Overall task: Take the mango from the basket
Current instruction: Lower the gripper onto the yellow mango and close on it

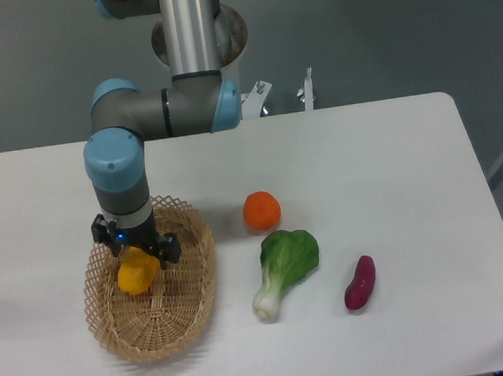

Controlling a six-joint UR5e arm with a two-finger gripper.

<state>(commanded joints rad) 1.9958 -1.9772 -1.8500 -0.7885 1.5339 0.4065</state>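
The yellow-orange mango (136, 275) lies in the tan wicker basket (187, 306) at the left of the table. My gripper (134, 251) hangs straight down over the mango's upper end and hides that end. Its black fingers are spread open, but I cannot see whether they touch the fruit.
A round orange (261, 211) sits right of the basket. A green bok choy (284, 265) lies below it and a purple sweet potato (360, 282) further right. The arm's elbow (163, 112) reaches over the table's back left.
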